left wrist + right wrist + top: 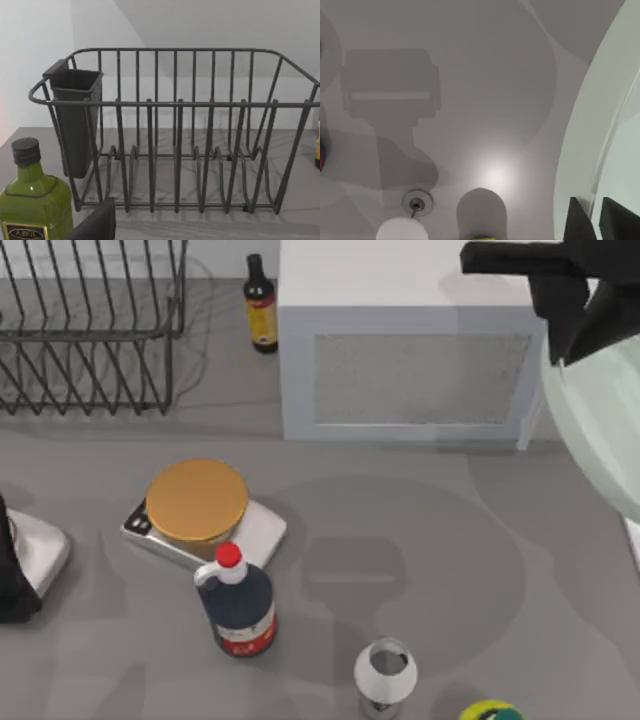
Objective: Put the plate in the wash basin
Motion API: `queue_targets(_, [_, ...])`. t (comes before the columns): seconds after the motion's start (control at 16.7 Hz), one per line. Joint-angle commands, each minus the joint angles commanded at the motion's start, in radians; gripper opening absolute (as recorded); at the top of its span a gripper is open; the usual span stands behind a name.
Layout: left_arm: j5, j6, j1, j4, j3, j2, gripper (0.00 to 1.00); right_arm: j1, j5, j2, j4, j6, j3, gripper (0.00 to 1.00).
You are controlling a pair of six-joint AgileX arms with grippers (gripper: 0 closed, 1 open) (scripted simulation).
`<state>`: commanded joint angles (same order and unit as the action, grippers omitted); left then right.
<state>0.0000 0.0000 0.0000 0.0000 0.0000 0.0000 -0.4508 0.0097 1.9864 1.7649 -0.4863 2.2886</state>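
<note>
Two arms are present at the desk (420, 540). Largest item: the grey-white microwave (410, 350) at the back, right of centre. Next, the black wire rack (90, 330) occupies the back left corner; the left wrist view shows a dark cutlery cup (75, 120) hung inside one end of it. The plate (600, 430), pale mint-green, is raised clear of the desk at the right edge of the top view, its disc running out of view. The right gripper (597, 220) has its jaws pinching the plate's rim, one dark finger on either side of the edge, as the right wrist view shows. The right arm (550, 280) reaches over the microwave's right corner. A thin white strip (633, 540) lies at the right edge below the plate; whether it is the wash basin's rim I cannot tell.

Smaller items:
- silver scale (255, 535) with a golden-orange disc (197, 500) on it, left of centre;
- dark red-capped bottle (238, 605), just in front of the scale;
- small dark bottle (262, 305), between rack and microwave;
- green bottle (32, 200), near the rack.

Left arm (25, 565): parked at the left edge; state of its jaws cannot be told.
</note>
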Motion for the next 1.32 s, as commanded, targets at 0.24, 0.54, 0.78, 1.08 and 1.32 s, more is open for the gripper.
queue_targets(0.24, [0.0, 0.0, 0.0, 0.0, 0.0, 0.0, 1.0, 0.107, -0.021, -0.004, -0.015, -0.016, 0.11, 0.0])
queue_targets(0.54, [0.0, 0.0, 0.0, 0.0, 0.0, 0.0, 1.0, 0.36, -0.045, 0.182, -0.044, 0.079, 0.402, 0.0])
queue_targets(0.78, [0.0, 0.0, 0.0, 0.0, 0.0, 0.0, 1.0, 0.499, -0.036, 0.467, -0.035, 0.298, 0.571, 0.0])
queue_targets(1.08, [0.0, 0.0, 0.0, 0.0, 0.0, 0.0, 1.0, 0.535, -0.005, 0.703, -0.009, 0.522, 0.613, 0.0])
queue_targets(1.32, [0.0, 0.0, 0.0, 0.0, 0.0, 0.0, 1.0, 0.533, 0.0, 0.725, -0.005, 0.544, 0.614, 0.0])
